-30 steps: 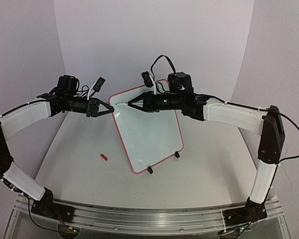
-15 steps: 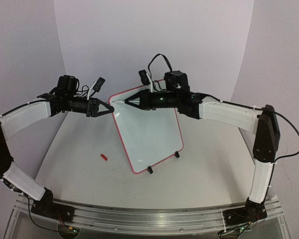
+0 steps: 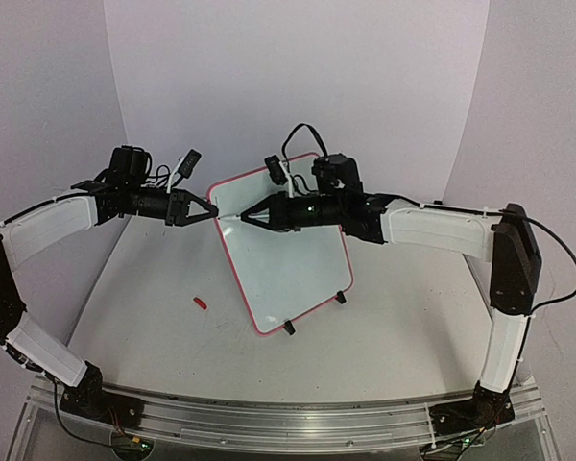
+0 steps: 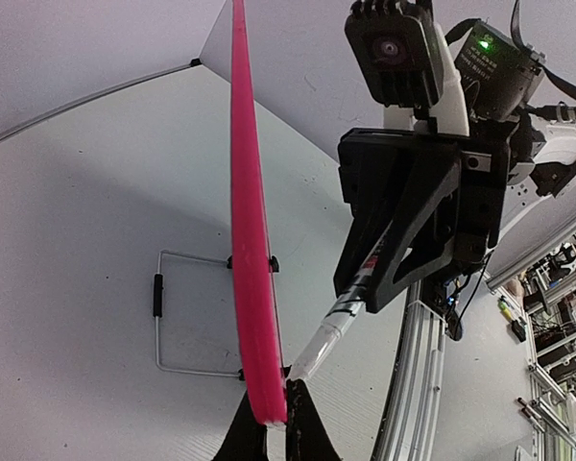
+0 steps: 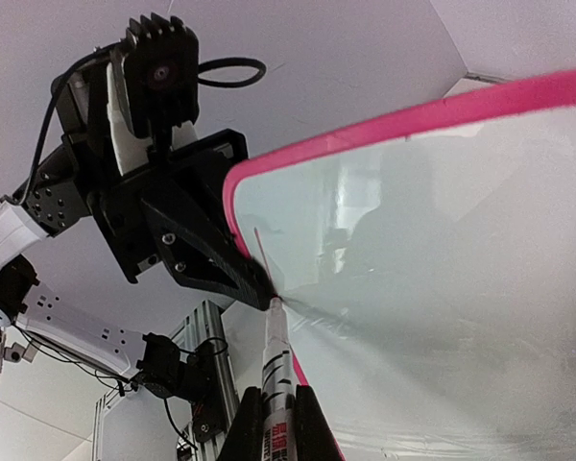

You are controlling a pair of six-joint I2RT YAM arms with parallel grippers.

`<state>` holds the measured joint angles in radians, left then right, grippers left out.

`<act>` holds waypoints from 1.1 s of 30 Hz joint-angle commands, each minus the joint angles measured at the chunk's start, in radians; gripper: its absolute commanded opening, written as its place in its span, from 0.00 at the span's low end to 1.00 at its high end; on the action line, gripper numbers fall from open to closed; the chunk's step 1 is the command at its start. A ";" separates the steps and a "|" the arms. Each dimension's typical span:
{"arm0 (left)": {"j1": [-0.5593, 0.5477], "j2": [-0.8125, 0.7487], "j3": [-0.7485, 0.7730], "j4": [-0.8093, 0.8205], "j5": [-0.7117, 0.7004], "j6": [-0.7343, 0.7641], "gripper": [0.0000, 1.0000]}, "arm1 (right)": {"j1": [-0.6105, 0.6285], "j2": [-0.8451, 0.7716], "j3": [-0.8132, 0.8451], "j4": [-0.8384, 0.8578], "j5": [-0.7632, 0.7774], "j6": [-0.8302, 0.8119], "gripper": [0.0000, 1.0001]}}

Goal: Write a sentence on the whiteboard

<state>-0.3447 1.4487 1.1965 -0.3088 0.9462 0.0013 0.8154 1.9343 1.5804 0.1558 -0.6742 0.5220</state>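
The whiteboard (image 3: pixel 293 264) stands tilted at the centre of the top view, unmoved. The left gripper (image 3: pixel 211 209) still pinches its upper-left rim. The right gripper (image 3: pixel 247 217), clamped on the marker (image 5: pixel 275 351), has dropped lower, and the tip apparently touches the board near that corner. A red cap (image 3: pixel 201 303) lies at lower left.

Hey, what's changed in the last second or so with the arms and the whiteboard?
The right gripper, shut on the marker, moved slightly lower over the upper left corner of the whiteboard in the top view, its arm stretching further left. Nothing was taken or released. The left gripper stayed clamped on the board's edge; the board and the red cap on the table did not move.
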 commanded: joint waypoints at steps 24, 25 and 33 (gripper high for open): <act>-0.013 -0.020 -0.014 -0.016 0.016 0.059 0.00 | 0.059 -0.117 -0.001 0.039 0.179 -0.043 0.00; -0.013 -0.020 -0.015 -0.015 0.018 0.059 0.00 | 0.061 -0.113 0.001 0.039 0.190 -0.046 0.00; -0.014 -0.021 -0.015 -0.013 0.024 0.057 0.00 | 0.069 -0.074 0.037 0.041 0.223 -0.047 0.00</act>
<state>-0.3481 1.4467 1.1961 -0.3073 0.9654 0.0113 0.8806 1.8283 1.5638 0.1722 -0.4905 0.4931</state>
